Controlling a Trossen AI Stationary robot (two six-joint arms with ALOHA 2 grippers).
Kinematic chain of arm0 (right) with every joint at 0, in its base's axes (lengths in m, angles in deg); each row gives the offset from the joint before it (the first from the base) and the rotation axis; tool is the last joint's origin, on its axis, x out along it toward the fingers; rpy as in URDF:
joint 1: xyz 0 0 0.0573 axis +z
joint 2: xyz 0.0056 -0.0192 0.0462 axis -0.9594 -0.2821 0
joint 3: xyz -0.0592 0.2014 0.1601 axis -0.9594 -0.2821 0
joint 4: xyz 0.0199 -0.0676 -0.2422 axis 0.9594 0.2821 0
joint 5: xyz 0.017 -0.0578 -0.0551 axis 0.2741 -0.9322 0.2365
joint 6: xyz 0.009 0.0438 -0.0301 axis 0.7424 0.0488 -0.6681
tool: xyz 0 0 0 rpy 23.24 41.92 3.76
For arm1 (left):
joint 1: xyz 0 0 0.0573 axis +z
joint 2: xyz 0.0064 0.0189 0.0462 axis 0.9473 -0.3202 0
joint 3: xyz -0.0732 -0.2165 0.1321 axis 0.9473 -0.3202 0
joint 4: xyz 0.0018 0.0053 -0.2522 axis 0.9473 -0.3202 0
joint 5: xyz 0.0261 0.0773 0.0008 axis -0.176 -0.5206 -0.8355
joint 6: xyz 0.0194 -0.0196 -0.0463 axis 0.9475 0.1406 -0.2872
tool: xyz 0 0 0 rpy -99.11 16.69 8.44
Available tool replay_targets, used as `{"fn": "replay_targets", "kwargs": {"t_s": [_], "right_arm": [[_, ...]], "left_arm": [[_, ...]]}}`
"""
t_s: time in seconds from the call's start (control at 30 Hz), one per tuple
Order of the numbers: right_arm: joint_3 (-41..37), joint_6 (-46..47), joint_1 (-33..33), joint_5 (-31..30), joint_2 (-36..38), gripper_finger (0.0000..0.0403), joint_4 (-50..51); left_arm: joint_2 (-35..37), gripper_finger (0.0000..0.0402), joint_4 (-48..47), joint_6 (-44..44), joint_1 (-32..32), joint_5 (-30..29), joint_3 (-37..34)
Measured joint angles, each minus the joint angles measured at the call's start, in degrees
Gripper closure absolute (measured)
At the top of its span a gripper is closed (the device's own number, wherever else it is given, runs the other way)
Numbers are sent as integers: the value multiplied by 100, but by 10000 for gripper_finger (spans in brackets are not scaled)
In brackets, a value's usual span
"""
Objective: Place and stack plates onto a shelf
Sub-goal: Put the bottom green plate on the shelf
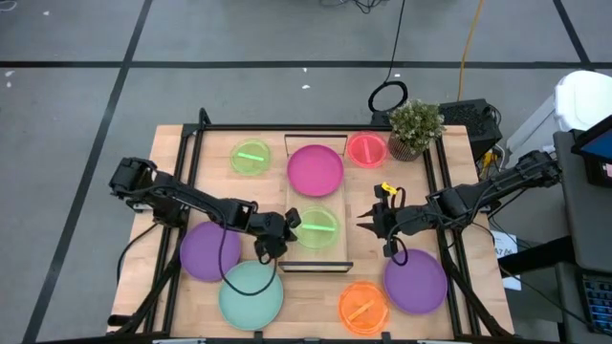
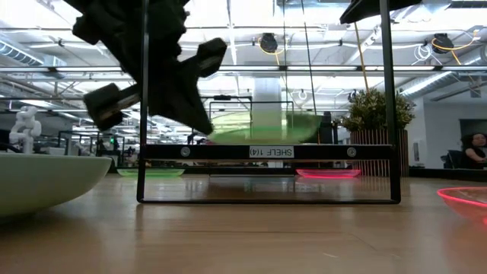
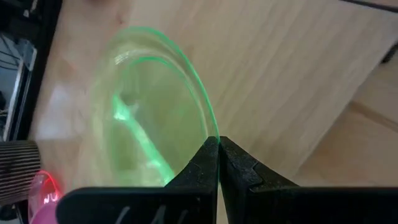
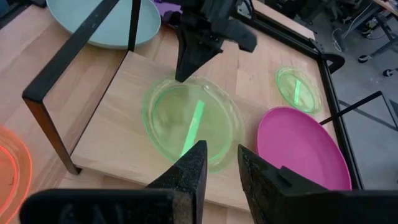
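Observation:
A small translucent lime-green plate (image 1: 318,225) is over the near half of the light-wood shelf (image 1: 335,254). My left gripper (image 1: 290,225) is shut on its left rim. A magenta plate (image 1: 316,169) lies on the shelf's far half. My right gripper (image 1: 367,222) is open and empty, just right of the shelf, with its fingers (image 4: 186,168) pointing at the lime plate (image 4: 189,121). On the table lie a second lime plate (image 1: 251,158), a red-pink plate (image 1: 366,149), two purple plates (image 1: 208,250) (image 1: 416,280), a mint plate (image 1: 251,291) and an orange plate (image 1: 363,306). My left gripper pinches the lime plate's rim (image 3: 210,127) between its two fingertips, on the side toward the table's left. The fingers come from the left, slanting down. The plate sits nearly level, low over the shelf board (image 2: 266,151). I cannot tell whether it rests on the board.
A potted plant (image 1: 414,124) stands at the far right. Black frame bars (image 1: 196,143) run along the table's sides. The shelf's black end frame (image 4: 50,118) stands at its near end. Plates on the table flank the shelf on both sides.

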Motion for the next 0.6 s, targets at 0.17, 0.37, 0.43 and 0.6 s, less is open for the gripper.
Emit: {"fn": "replay_targets", "kwargs": {"t_s": [0.17, 0.37, 0.43, 0.6], "right_arm": [[0, -9, -2, 0, 0, 330, 26], [0, -9, -2, 0, 0, 330, 28], [0, -9, -2, 0, 0, 330, 28], [0, -9, -2, 0, -1, 330, 28]], "left_arm": [[-45, 396, 24, -255, 30, 17, 6], [-40, 396, 22, -452, 4, 43, 7], [-40, 396, 16, -473, -8, 43, 7], [-40, 396, 14, -695, -12, 45, 7]]}}
